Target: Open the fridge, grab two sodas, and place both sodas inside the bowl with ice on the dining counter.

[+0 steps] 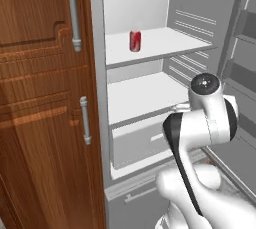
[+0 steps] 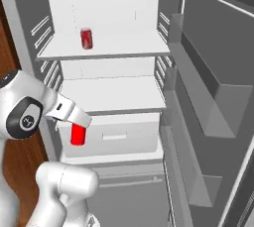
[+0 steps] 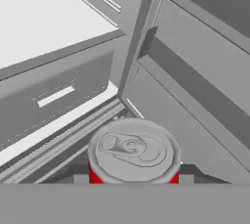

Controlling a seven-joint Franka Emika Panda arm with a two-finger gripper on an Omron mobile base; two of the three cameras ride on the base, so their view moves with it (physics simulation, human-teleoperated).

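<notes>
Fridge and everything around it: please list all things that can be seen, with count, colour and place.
fridge: one, light grey outside, white inside, door swung open to the right
shelves: two, white, in the upper part of the fridge
drawer: one, white, below the lower shelf
door racks: several, grey, on the inside of the open door
soda on the shelf: one, red, upright on the upper shelf
held soda: one, red with silver top, in front of the drawer
cabinet: one, brown wood with two metal handles, left of the fridge
gripper: one, white, shut on the held soda

held soda (image 3: 133,152) body visible, fingertips unseen
</notes>
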